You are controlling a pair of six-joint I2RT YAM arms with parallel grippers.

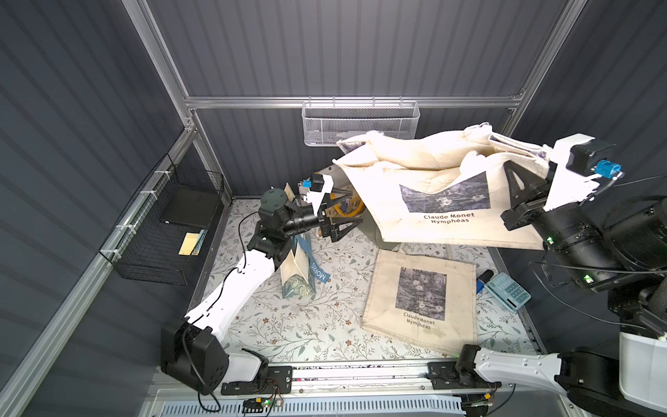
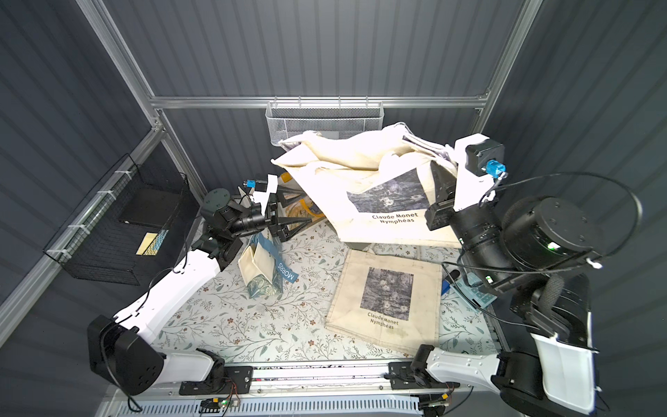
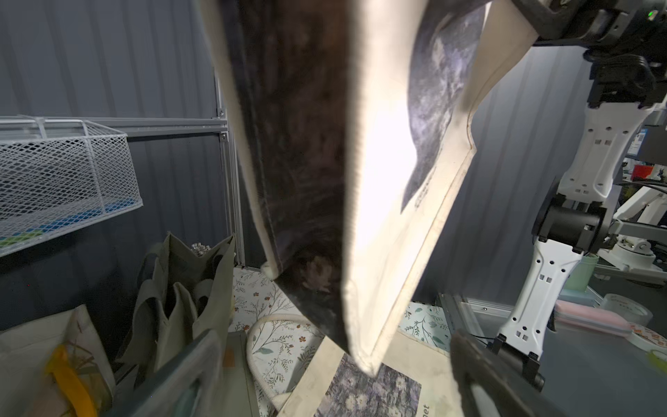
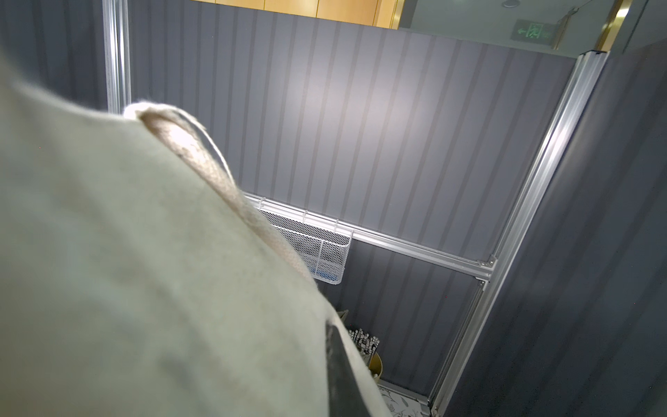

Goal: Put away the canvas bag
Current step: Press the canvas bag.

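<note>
The right gripper [image 1: 514, 177], clamped shut on 1 end of the cream canvas bag [image 1: 433, 173], holds it raised above the table [image 1: 288, 325] near the white mesh basket [image 1: 361, 122], while the left gripper [image 1: 355, 206] hovers wide open by its hanging corner, seemingly to steady it.

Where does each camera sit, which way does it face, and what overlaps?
Top views: overhead, looking down on the floral table mat; both arms show, right gripper shut on the raised cream canvas tote bag, left gripper open.
Left wrist: on left arm, facing the hanging bag and right arm; own fingers frame it.
Right wrist: on right arm, facing the back wall; the bag and one own finger up close.
Shared: both wrist views catch the white mesh basket.
</note>
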